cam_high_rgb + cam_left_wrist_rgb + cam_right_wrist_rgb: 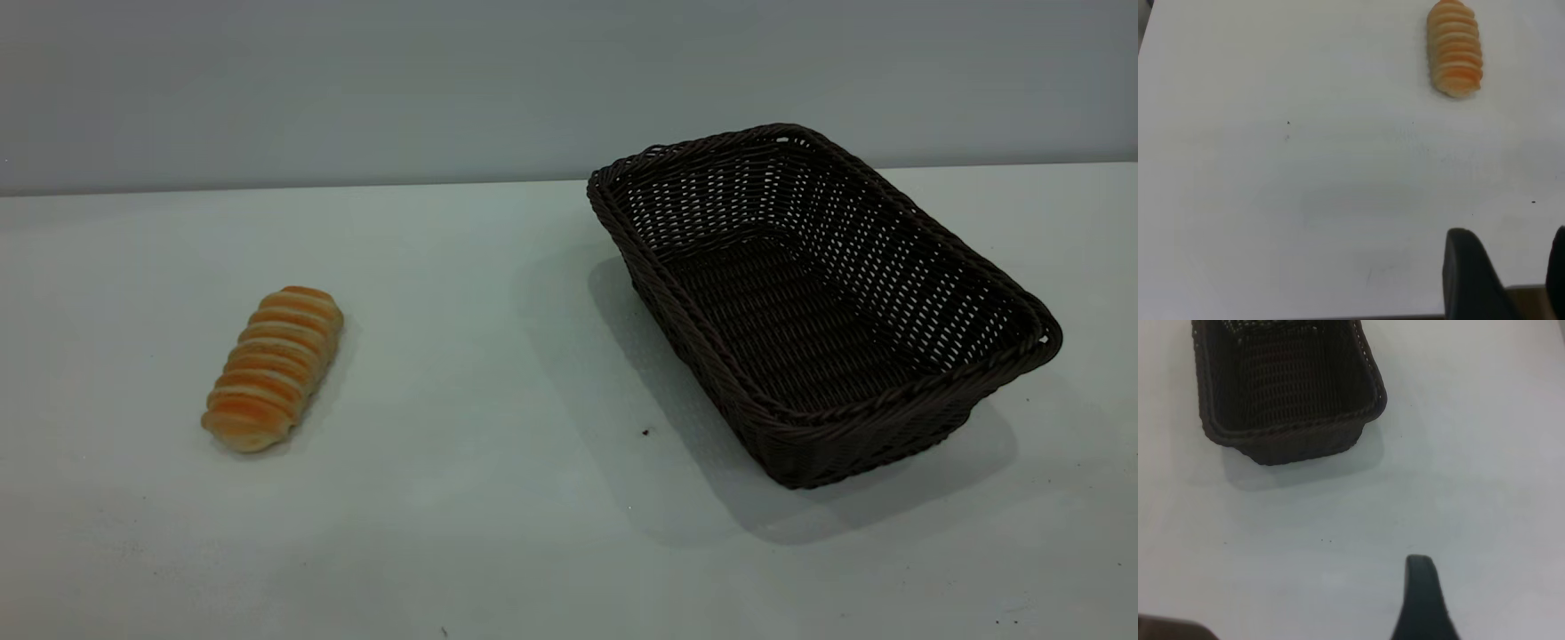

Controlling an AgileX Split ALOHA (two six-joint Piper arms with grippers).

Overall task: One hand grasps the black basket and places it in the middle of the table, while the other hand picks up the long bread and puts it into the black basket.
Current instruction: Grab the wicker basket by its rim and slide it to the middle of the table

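Looking across the exterior view first, I see neither of my arms; the black basket (822, 302) sits right of centre, empty and turned at an angle, and the long bread (274, 367) lies well apart at the left, striped face up on the worktop (498, 498). Nothing is touched yet, so I judge the task unstarted: the basket must go to the middle before the loaf can follow.

From my left wrist, the bread (1454, 48) lies in the upper right of the frame, with bare worktop (1305, 200) between it and my left tool (1515, 273) at the lower right. Two dark fingers show with a gap between them, so it stands spread and holds nothing.

From my right wrist, the basket (1288, 430) fills the upper left, one short end facing me, probably the handiest rim to pinch. Of my right tool (1423, 600) only one finger shows at the bottom edge, but the tool stands open.
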